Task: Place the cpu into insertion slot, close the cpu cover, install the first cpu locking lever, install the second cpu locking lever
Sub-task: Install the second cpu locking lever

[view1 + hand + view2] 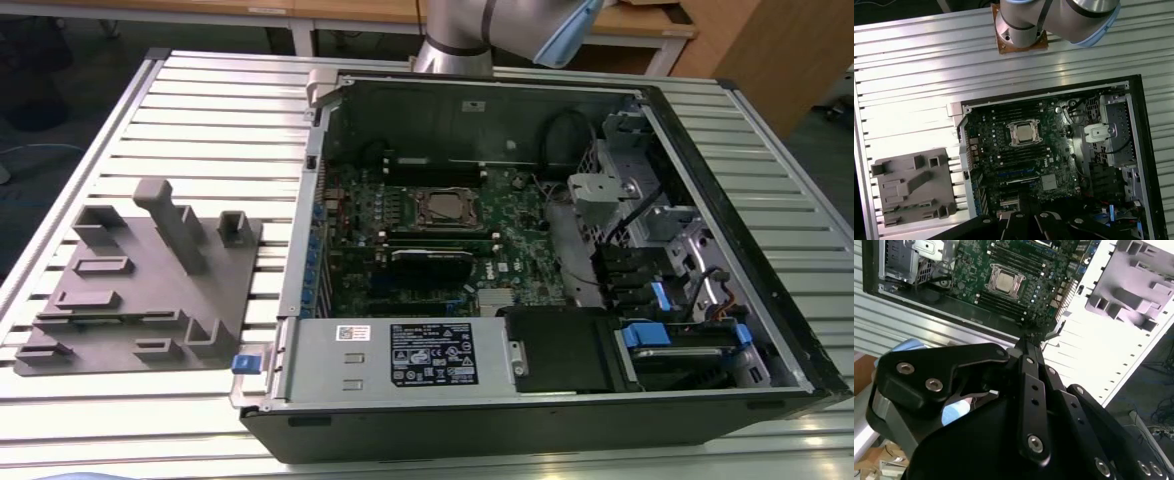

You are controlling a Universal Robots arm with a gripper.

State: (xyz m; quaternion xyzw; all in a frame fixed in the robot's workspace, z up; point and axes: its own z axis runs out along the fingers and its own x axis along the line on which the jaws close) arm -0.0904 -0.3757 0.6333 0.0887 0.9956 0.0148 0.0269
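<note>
The cpu [445,208] lies flat in the insertion slot [467,221] on the green motherboard inside the open computer case. Its silver top also shows in both wrist views [1003,282] [1024,133]. The cpu cover [1013,134], a silver frame, lies flat around the chip. I cannot make out the locking levers. My gripper [1026,340] hangs high above the motherboard. Its black fingers [1031,390] meet at the tips and are shut on nothing.
A grey fixture block [140,280] with slots and posts stands on the slatted table at the exterior view's left of the case. The case holds a power supply [400,355], drive cages [654,230] and cables. The arm's base [1021,30] sits behind the case.
</note>
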